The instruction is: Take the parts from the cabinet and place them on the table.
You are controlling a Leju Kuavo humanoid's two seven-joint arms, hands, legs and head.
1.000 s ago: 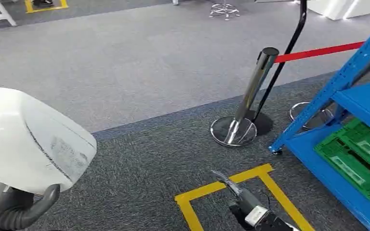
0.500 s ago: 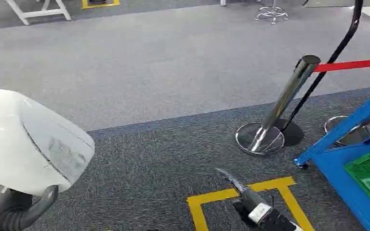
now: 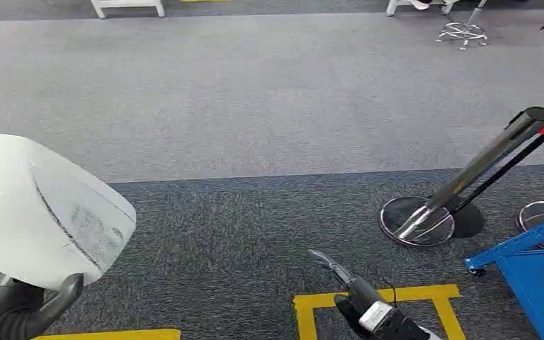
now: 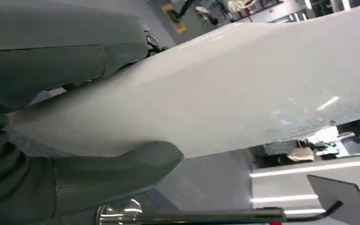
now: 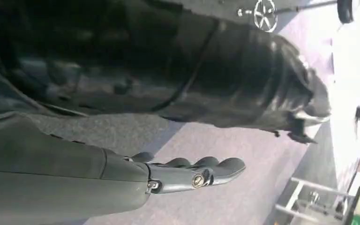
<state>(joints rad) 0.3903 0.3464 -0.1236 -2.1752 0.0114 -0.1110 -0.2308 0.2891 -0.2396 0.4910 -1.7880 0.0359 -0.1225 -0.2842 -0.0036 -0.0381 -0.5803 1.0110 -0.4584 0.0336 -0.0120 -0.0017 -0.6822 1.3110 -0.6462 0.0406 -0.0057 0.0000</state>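
**White part in the left hand, cabinet off to the right**

Nearest, at the lower left of the head view, the left hand (image 3: 14, 308) grips a large white part (image 3: 39, 205). The left wrist view shows the grip closely: the thick grey thumb (image 4: 117, 168) lies under the smooth white shell (image 4: 225, 89) and the darker fingers (image 4: 61, 56) close over its other side, so the part is clamped between them. Its long axis runs outward from the palm, rising up and away from the hand, and the broad rounded end stands clear of the floor.

At the lower middle of the head view the right hand (image 3: 347, 287) hangs low above the carpet. In the right wrist view its fingers (image 5: 201, 171) lie straight and together, holding nothing.

Just beyond that hand, yellow tape (image 3: 375, 297) marks a square on the dark carpet. Further right stands a chrome barrier post (image 3: 467, 173) on a round base, with a red belt at its top. At the right edge is a corner of the blue cabinet (image 3: 531, 265), well apart from both hands.

Farthest off lies lighter grey carpet, with white table legs (image 3: 127, 7) at the top edge.

Judging from this, the part is already out of the cabinet and the carry is under way; the left arm alone bears it, and the table top is not yet in sight, so the placement likely turns on facing that table.
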